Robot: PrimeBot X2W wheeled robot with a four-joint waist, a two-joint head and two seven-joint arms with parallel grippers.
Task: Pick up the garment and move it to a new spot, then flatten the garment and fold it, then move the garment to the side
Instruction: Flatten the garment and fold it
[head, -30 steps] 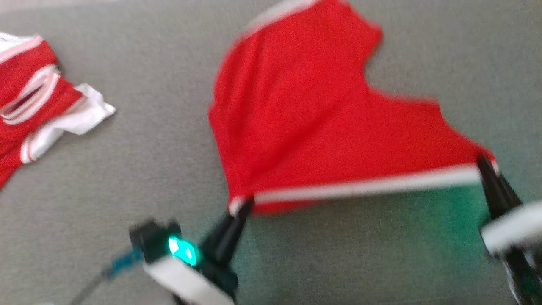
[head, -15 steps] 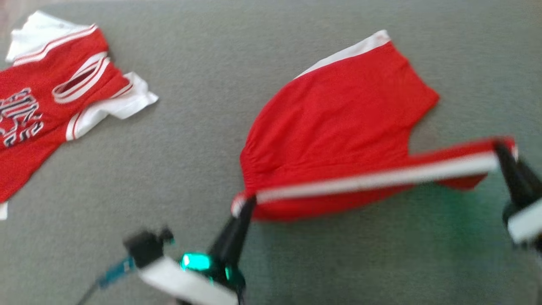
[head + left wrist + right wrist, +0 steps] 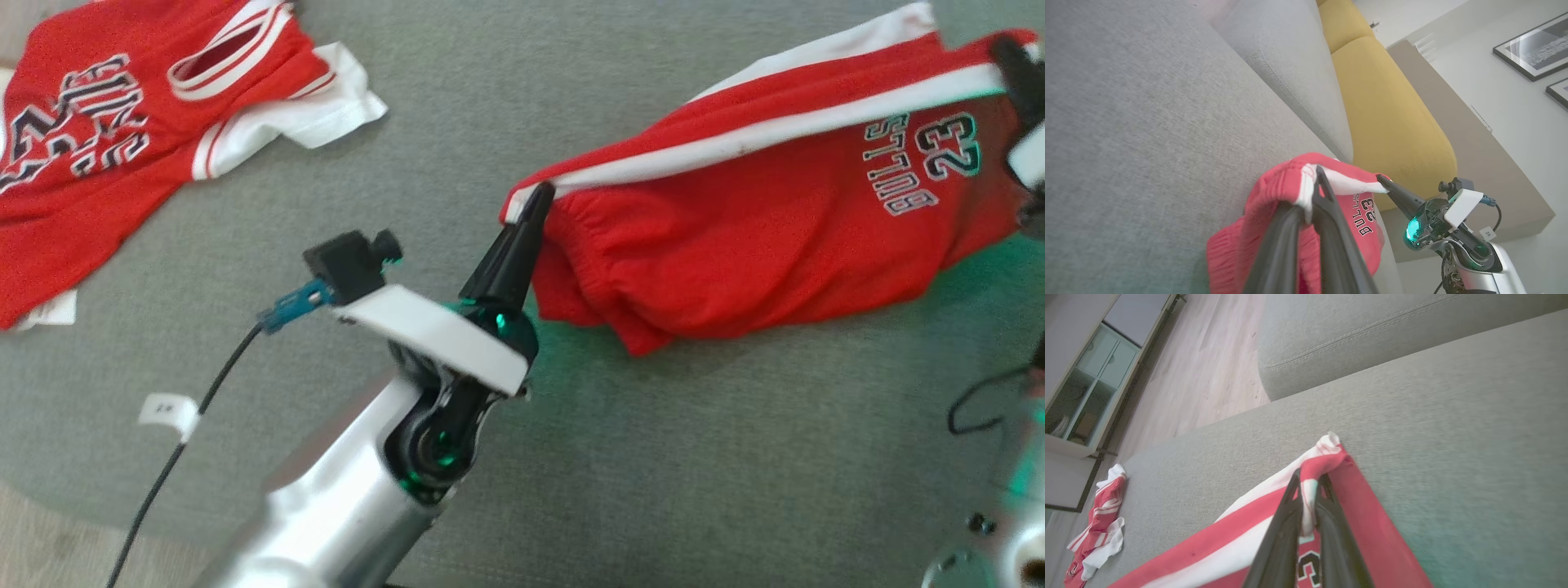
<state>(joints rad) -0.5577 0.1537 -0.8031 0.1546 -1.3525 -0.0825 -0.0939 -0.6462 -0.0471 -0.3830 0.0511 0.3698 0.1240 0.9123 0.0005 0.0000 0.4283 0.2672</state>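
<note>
The left arm (image 3: 343, 506) is slanting up over the sofa seat (image 3: 490, 98), its left gripper (image 3: 532, 204) pinching the waistband corner of the red shorts (image 3: 759, 212) while the right gripper (image 3: 1012, 61) is clamping the leg-hem corner. The shorts are stretching well right of the jersey (image 3: 106, 139), with their long axis pointing away from it.

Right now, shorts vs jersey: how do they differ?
Pose: the shorts are stretched between the left claw and right claw, both shut on the white-striped edge; the jersey lies loose on the grey cushion.
Print: the shorts carry a small BULLS 23; the jersey has large lettering across its front.
Trim: the shorts have a long white stripe; the jersey has white sleeves and a striped neckline.
Shared: both red with white trim.
</note>
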